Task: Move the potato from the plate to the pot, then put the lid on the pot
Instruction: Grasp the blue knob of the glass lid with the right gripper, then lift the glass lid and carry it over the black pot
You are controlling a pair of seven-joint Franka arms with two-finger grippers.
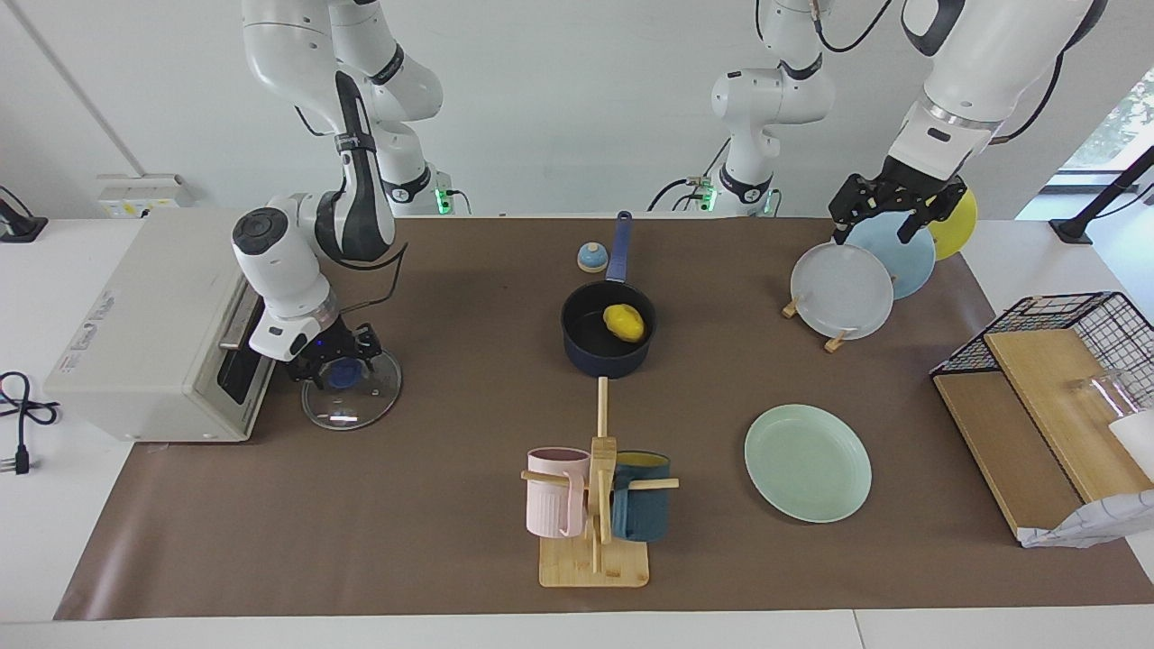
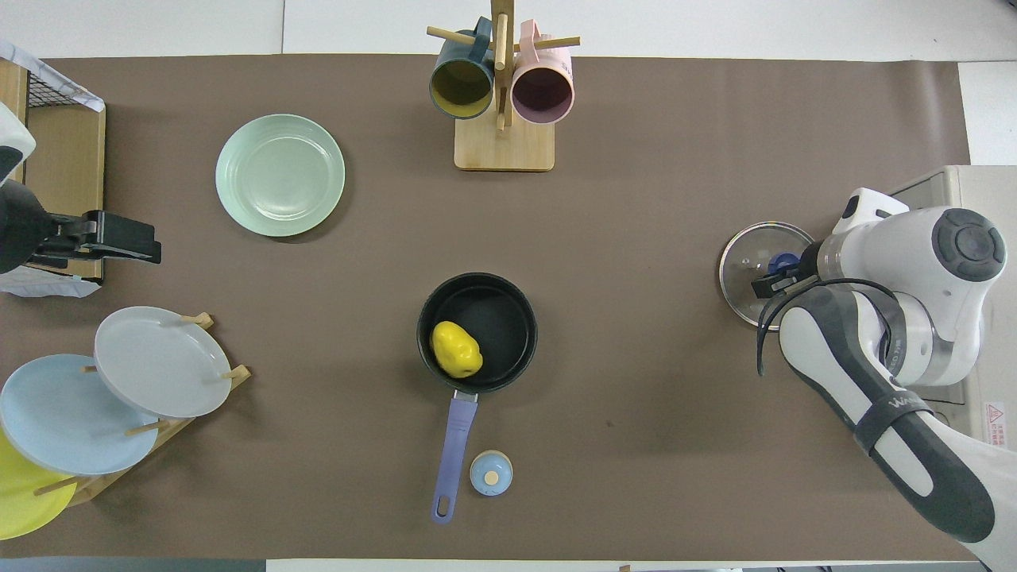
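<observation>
Flanking the lid [image 1: 352, 390], a toaster oven [image 1: 149, 333]; right tool [image 1: 335, 358] closing on its knob.

The bench [image 1: 451, 541] carries a lid [image 1: 353, 397] directly under the right gripper [image 1: 335, 359], a toaster oven [image 1: 144, 333] beside it, and, well apart, a pot [image 1: 606, 347], plate [image 1: 808, 462] and mug stand [image 1: 593, 563].
</observation>
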